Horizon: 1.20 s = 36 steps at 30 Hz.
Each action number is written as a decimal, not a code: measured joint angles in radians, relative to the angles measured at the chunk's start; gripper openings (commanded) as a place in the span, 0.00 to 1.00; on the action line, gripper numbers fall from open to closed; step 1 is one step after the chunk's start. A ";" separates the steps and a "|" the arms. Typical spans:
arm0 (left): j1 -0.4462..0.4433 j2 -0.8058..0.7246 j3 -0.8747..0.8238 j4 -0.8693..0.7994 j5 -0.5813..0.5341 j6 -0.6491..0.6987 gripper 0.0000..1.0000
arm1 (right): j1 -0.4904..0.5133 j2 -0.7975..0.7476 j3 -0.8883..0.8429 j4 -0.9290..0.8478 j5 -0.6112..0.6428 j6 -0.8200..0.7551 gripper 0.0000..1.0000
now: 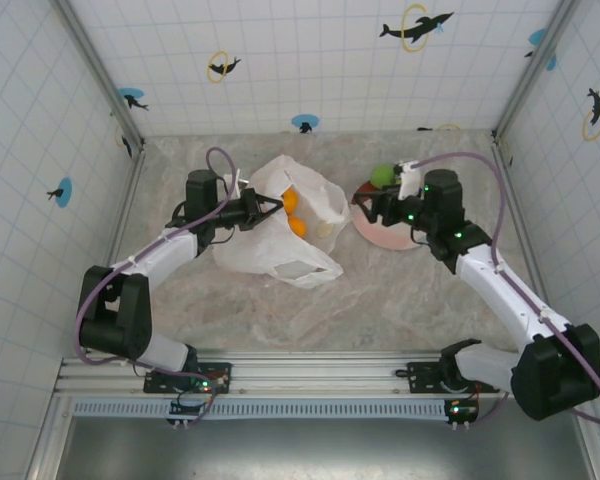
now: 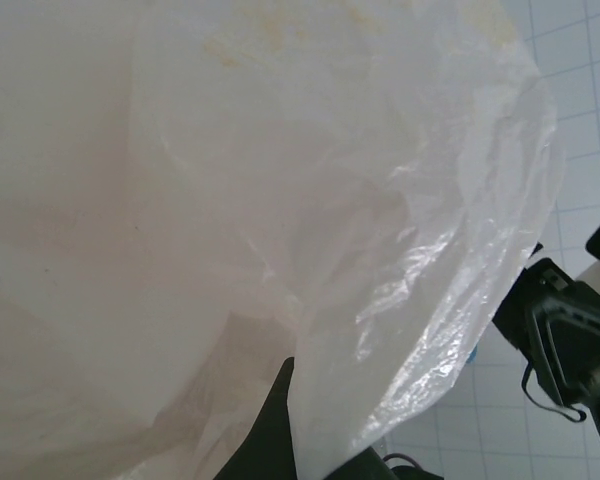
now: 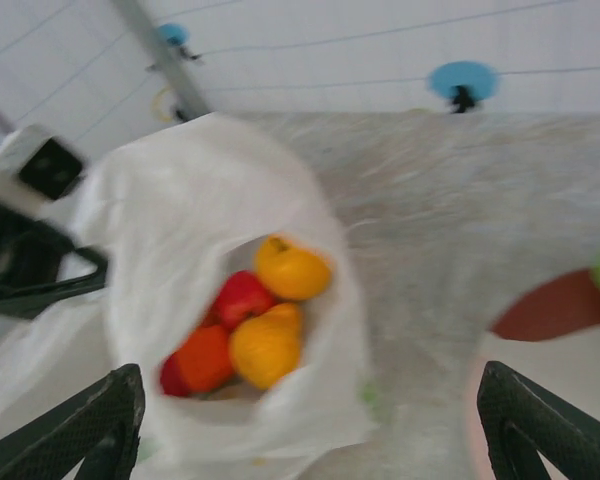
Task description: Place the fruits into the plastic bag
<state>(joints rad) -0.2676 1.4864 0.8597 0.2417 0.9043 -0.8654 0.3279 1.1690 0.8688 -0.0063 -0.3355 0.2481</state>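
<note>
Bagging stood midway: left pincer clenched the plastic bag open; right pincer, released and empty, likely needed the green fruit next.

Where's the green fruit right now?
In the top view the green fruit sits at the far edge of the plate, right of the plastic bag and close to the right gripper.
</note>
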 measured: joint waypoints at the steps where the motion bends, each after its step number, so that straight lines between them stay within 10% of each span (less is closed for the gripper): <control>1: 0.000 0.000 0.000 0.000 0.000 0.000 0.00 | -0.026 0.000 0.000 -0.004 0.019 0.000 0.90; 12: 0.000 0.001 0.000 -0.002 0.000 0.000 0.00 | -0.190 0.277 0.065 -0.039 0.296 -0.055 0.98; 36: 0.002 0.009 0.039 -0.024 0.001 0.004 0.00 | -0.212 0.767 0.432 -0.128 0.380 -0.122 0.99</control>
<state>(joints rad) -0.2657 1.4952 0.8986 0.2173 0.9051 -0.8616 0.1158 1.9358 1.3006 -0.1341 0.0441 0.1261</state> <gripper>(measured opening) 0.041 0.994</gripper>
